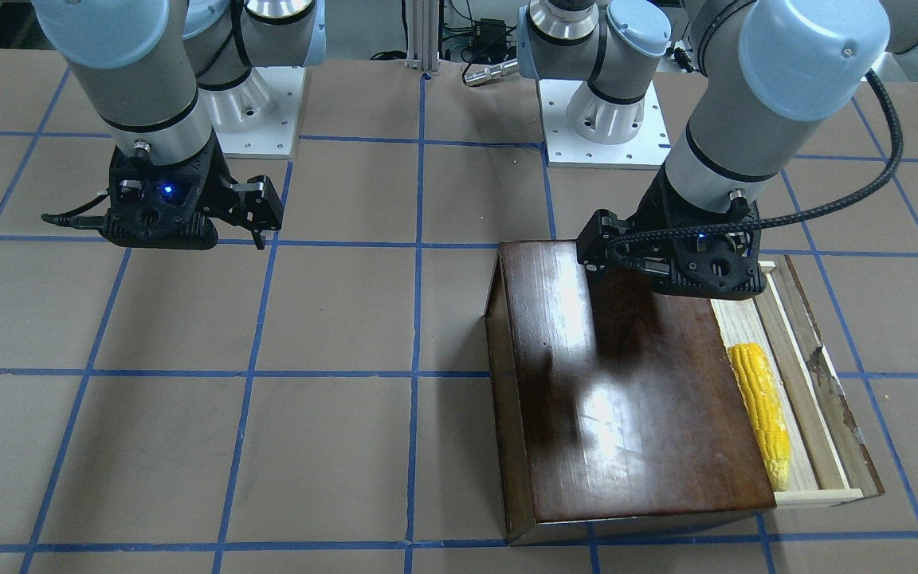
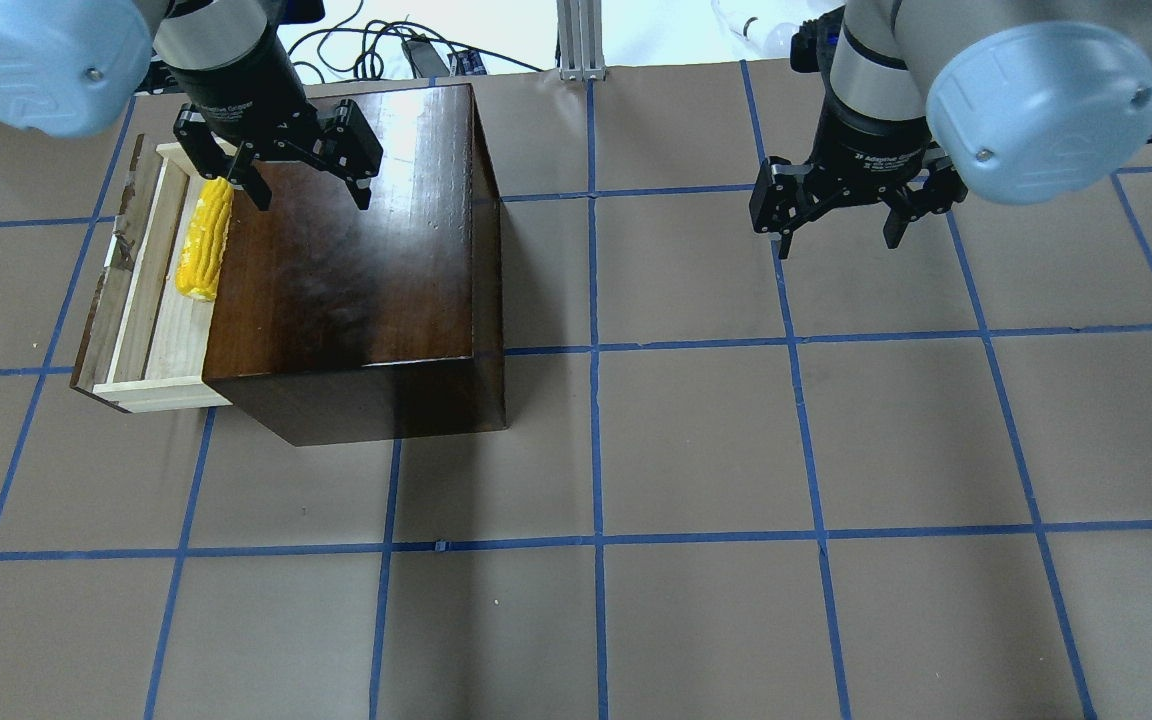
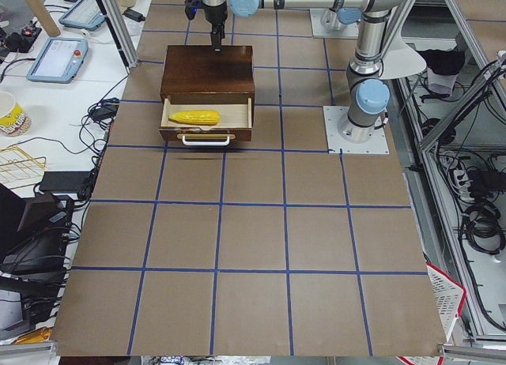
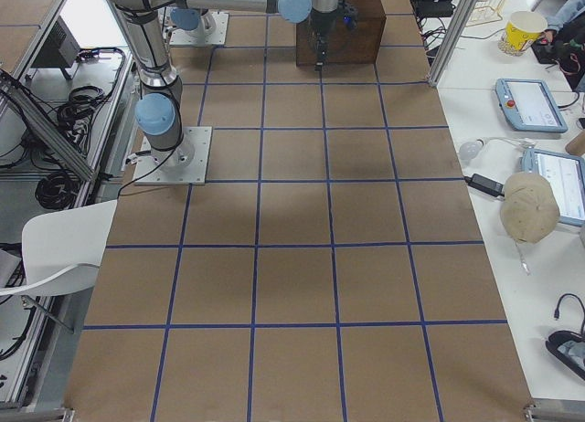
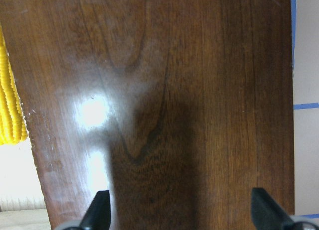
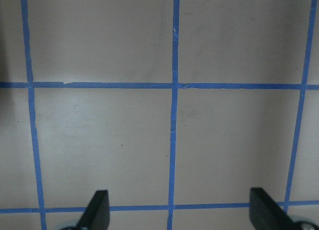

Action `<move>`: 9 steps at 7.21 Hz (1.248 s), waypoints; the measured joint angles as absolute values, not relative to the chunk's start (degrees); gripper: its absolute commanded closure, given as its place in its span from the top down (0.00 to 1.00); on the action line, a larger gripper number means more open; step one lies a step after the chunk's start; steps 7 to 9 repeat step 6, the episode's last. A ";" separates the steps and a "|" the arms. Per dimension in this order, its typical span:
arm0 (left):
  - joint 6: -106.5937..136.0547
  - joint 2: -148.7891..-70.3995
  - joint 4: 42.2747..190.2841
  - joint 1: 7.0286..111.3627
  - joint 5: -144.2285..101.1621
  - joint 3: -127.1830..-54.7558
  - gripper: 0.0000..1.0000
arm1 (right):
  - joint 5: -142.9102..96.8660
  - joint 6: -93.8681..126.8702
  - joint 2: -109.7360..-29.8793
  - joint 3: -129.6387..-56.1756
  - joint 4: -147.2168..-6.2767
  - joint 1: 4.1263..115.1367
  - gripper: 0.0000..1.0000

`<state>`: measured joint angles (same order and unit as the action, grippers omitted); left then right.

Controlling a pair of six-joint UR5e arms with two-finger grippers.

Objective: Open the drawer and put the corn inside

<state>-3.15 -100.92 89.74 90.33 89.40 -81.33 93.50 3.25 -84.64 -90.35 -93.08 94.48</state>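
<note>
The drawer (image 2: pixel 161 395) of the glossy dark-brown box (image 2: pixel 356 260) is pulled out toward the view's left. The yellow corn (image 2: pixel 204 240) lies inside it, lengthwise against the box's edge. It also shows in the front view (image 1: pixel 762 414) and the exterior left view (image 3: pixel 194 116). My left gripper (image 2: pixel 311 190) is open and empty above the far part of the box's top, beside the corn's far end. The left wrist view shows the box top (image 5: pixel 164 90) and the corn (image 5: pixel 10 105) at its left edge. My right gripper (image 2: pixel 836 235) is open and empty above the bare table.
The table is brown paper with a grid of blue tape (image 2: pixel 596 350). The drawer's cream handle (image 3: pixel 207 140) faces the table's left end. The arm bases (image 1: pixel 602 119) stand at the robot's edge. Cables (image 2: pixel 376 50) lie beyond the far edge.
</note>
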 measured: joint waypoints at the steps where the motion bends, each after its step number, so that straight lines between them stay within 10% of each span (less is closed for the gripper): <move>1: -3.23 -100.88 89.69 90.26 89.39 -81.32 1.00 | 93.51 3.25 -84.64 -90.35 -93.08 94.48 1.00; 9: -3.70 -100.90 89.53 90.01 89.47 -81.33 1.00 | 93.51 3.25 -84.64 -90.35 -93.10 94.48 1.00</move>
